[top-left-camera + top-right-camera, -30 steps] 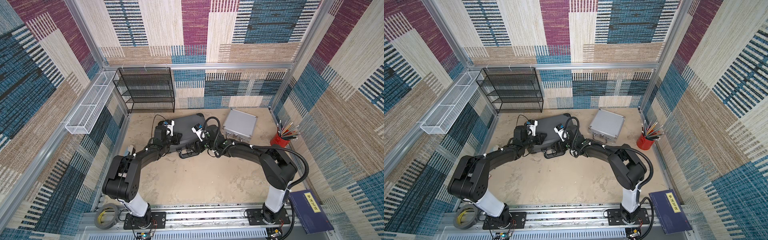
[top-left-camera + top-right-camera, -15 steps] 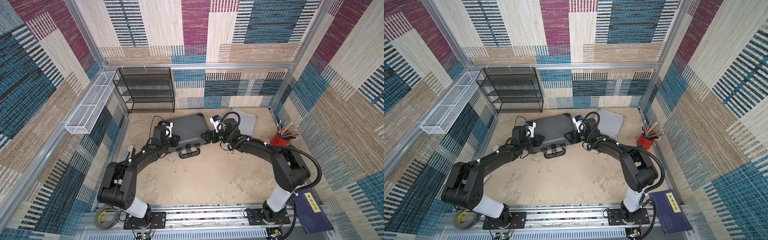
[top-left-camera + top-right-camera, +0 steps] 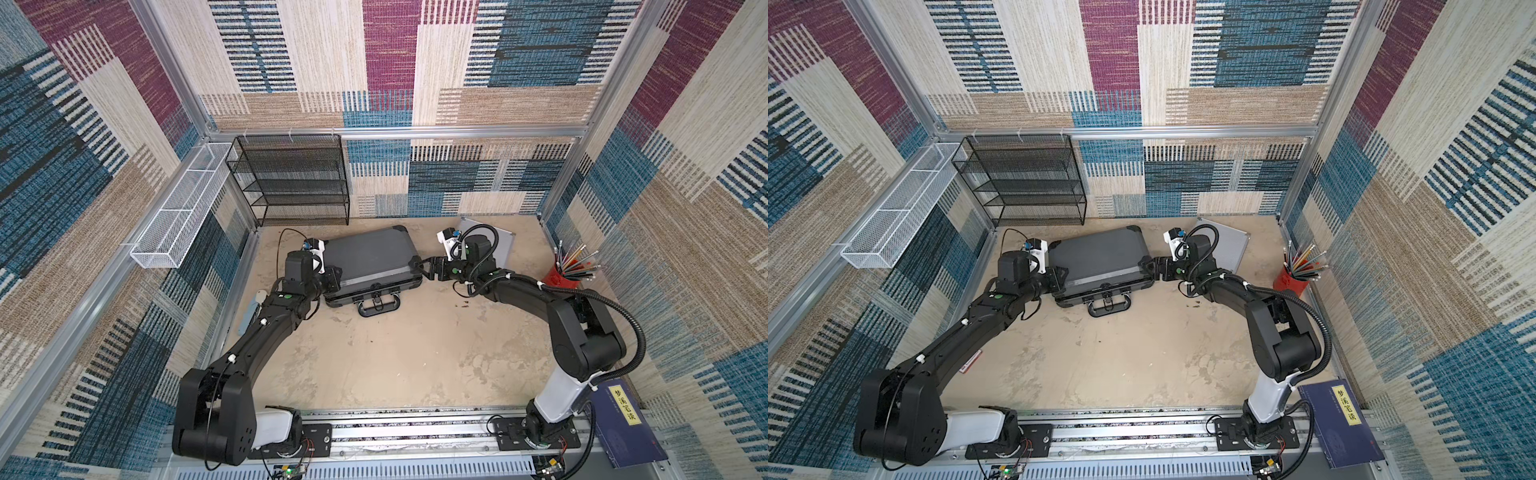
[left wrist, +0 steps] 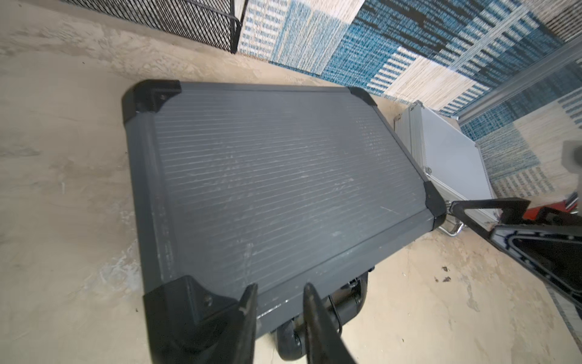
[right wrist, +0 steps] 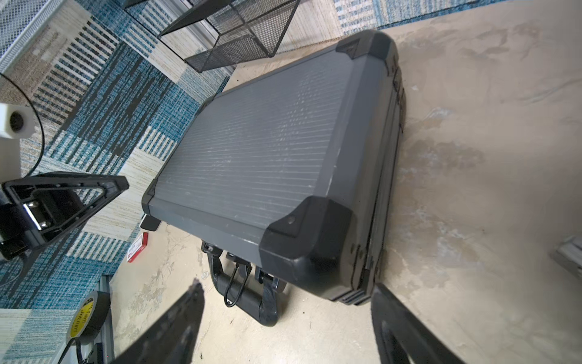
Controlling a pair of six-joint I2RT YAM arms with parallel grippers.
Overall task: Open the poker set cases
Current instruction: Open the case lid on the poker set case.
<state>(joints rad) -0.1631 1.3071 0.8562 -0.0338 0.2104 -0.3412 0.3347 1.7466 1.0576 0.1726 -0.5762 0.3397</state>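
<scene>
Inspector: Risks noted?
Clerk: The dark grey case (image 3: 370, 259) appeared shut, far centre of the worktop (image 3: 395, 353). The right gripper (image 5: 288, 286), spread wide, flanked its near right corner. The left gripper (image 4: 279, 285), narrowly parted, held nothing at its near left. An uneven lift could skew it.
Inspector: Obstructions?
Clerk: The silver case (image 4: 447, 157) lay far right, under the right arm (image 3: 519, 291); wire rack (image 3: 291, 183) behind.

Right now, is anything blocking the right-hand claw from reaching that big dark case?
Nothing visible does. The right gripper, jaws wide, sits at the dark grey case's black front corner. The silver case lies beyond the arm, out of the way.
</scene>
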